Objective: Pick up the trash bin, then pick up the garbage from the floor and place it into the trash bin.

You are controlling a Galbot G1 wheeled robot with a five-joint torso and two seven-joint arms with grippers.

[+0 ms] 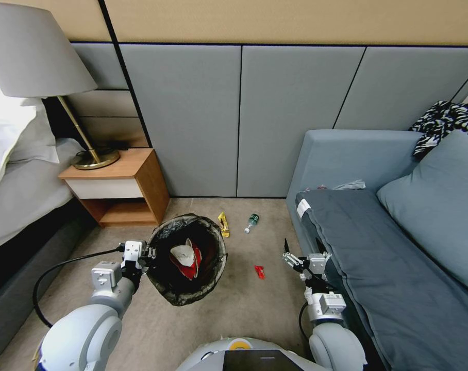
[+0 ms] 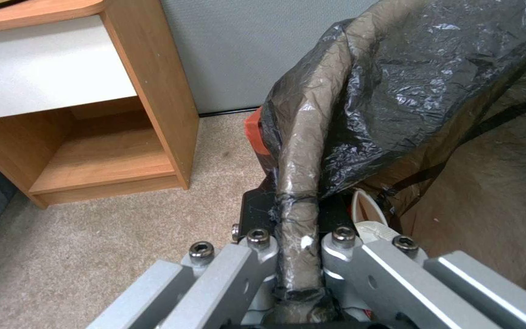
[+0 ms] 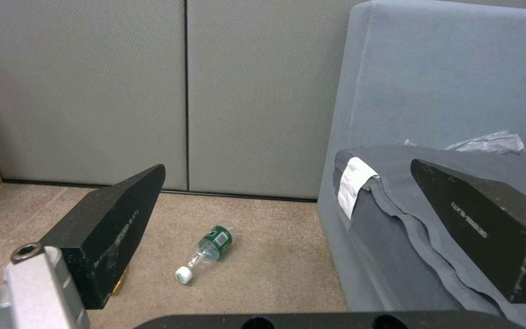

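Bottle (image 3: 209, 248) seems the next target: it lies on the carpet between bin (image 1: 186, 259) and sofa (image 1: 399, 268), long axis toward the wall, cap nearest the robot. Right gripper (image 1: 294, 257) hangs above with jaws wide apart; it should close across the body, I think. Left gripper (image 2: 299, 256) is clamped on the bin's bagged rim, near the nightstand (image 1: 121, 188).

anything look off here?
Litter lies on the carpet: a yellow wrapper, a small bottle on its side, and a red scrap. The trash bin is tilted, its rim clamped in the left hand.
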